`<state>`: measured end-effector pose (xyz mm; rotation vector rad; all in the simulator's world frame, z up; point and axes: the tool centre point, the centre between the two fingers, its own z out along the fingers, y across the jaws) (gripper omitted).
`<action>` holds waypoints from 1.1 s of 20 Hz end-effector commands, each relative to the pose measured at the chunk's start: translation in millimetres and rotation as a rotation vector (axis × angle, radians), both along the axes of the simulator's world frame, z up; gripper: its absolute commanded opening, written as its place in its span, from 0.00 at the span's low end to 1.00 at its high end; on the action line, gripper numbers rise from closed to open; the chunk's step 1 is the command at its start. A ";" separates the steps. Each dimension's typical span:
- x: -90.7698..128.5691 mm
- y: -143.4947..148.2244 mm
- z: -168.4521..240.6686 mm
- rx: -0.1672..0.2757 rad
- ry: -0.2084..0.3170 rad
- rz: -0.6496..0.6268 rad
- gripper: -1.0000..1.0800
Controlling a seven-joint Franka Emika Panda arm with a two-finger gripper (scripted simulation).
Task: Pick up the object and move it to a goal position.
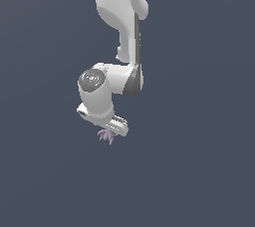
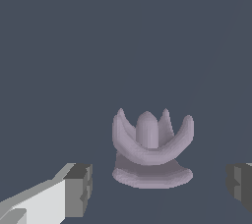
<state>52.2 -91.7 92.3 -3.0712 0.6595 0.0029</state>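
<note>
One arm hangs over the bare tabletop (image 1: 199, 181); its gripper (image 1: 110, 130) points down with fingers (image 2: 78, 188) spread wide and holding nothing; the object (image 2: 150, 152), a small mauve claw of curved lobes, rests on the tabletop directly beneath, between the two fingers and touching neither; a short descent should bracket it.

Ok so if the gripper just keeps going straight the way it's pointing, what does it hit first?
Most likely the purple claw-shaped object: in the wrist view it sits between the open jaws of the gripper, just ahead. Depth is hard to judge, so the gap left is unclear.
</note>
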 end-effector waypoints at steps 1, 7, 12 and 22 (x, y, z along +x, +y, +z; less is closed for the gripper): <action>1.5 -1.8 -1.4 -0.001 -0.002 -0.009 0.96; 0.4 -0.9 -10.2 0.000 0.000 -0.005 0.96; -0.1 -1.5 -36.0 -0.001 -0.001 -0.008 0.96; 1.3 -2.0 -51.4 -0.001 -0.002 -0.010 0.00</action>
